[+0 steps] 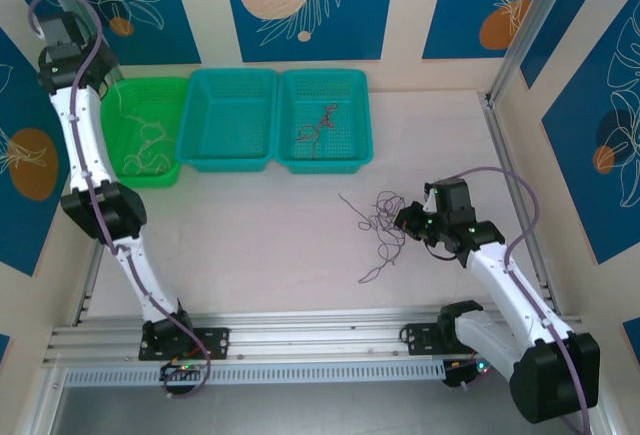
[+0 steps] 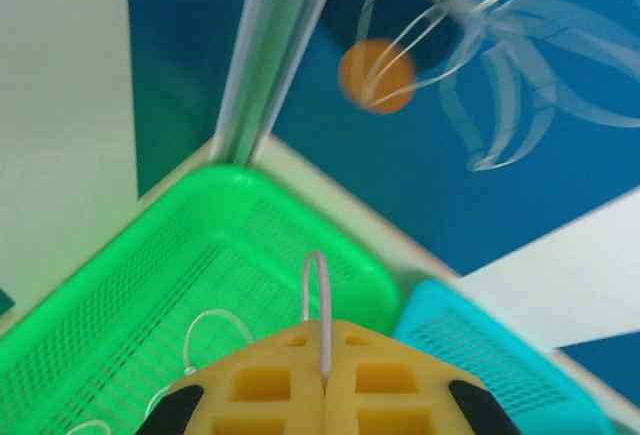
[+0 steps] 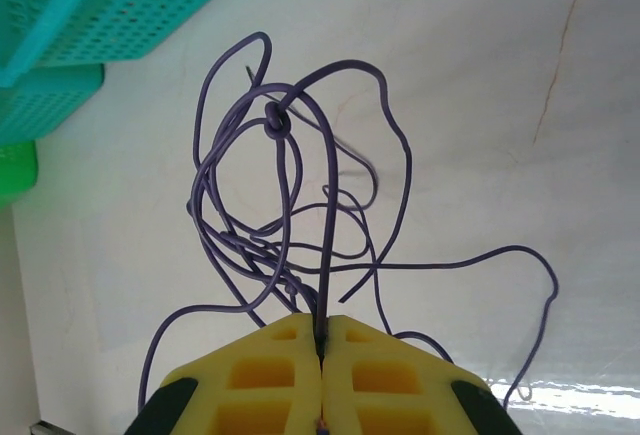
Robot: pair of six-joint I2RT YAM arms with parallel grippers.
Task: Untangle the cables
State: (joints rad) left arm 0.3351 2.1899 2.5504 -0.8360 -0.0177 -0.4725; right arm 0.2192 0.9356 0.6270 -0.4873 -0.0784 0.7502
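Green basket [image 1: 165,100] and teal baskets [image 1: 228,120]: perforated, faintly glossy plastic; pale tabletop [image 1: 280,250] smooth with a sheen; right claw fingers [image 3: 270,375] matt yellow plastic; purple cable [image 3: 275,121] smooth-coated; front rail [image 1: 320,327] ribbed metal

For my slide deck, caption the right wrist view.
Right gripper shut on a tangled thin purple wire against the white table, teal plastic baskets nearby.

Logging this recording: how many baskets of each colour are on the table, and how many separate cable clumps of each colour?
Green basket: 1
Teal baskets: 2
Whitish cable clump, in the green basket: 1
Reddish-brown cable clump, in the right teal basket: 1
Purple cable clump, on the table: 1
Total: 6 (3 baskets, 3 clumps)
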